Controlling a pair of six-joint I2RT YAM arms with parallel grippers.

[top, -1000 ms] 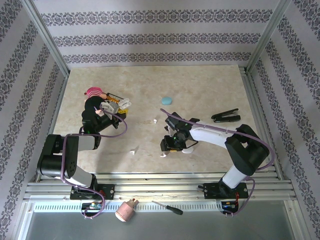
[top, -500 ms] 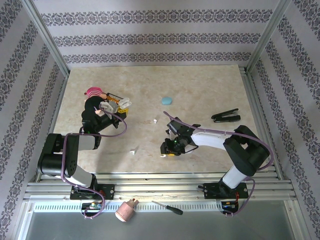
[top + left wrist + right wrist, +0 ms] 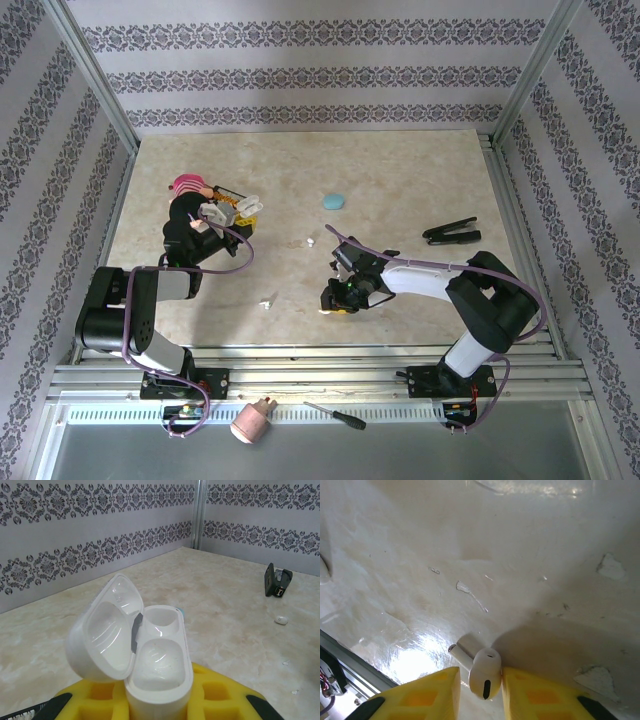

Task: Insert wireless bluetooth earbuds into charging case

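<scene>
Your right claw (image 3: 337, 298) has dropped and narrowed around the white earbud (image 3: 485, 672), which is lying on the surface (image 3: 400, 180) near the middle of the near edge. Jaws aren't quite pinched, there's a gap on one side. Squeeze gently on the bulb, not the stem, or I reckon it'll squirt out. Left claw (image 3: 156, 702) is clamped on the open case (image 3: 150, 650).
</scene>
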